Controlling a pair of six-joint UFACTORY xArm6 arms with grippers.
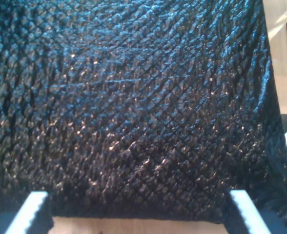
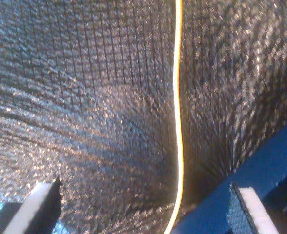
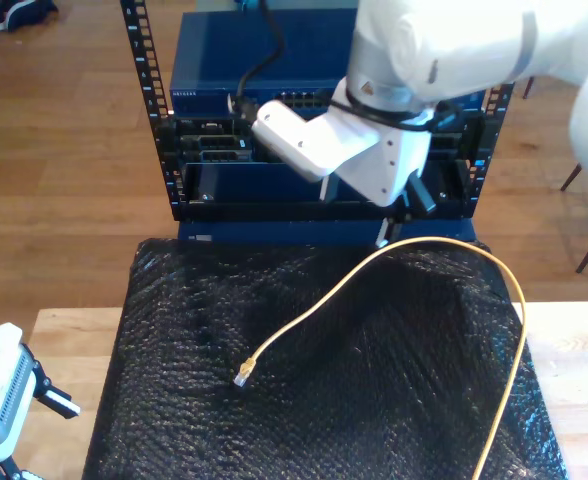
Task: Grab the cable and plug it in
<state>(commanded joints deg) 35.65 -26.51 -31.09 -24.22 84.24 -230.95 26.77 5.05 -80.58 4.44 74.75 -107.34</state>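
Across the black quilted bubble-wrap mat (image 3: 374,380): the thin pale yellow network cable (image 3: 404,248) lies loose, gripped by nothing.
Its clear plastic clip connector (image 3: 243,377) rests near the mat's middle; the cord arcs toward the dark blue equipment rack (image 3: 274,90) and runs down the exterior view's right. My second gripper (image 2: 146,207) hovers above the cable near the rack, jaws spread, white fingers (image 2: 38,207) either side. My first gripper (image 1: 138,209) hangs over bare mat by the pale wooden surface (image 3: 59,330), jaws spread.
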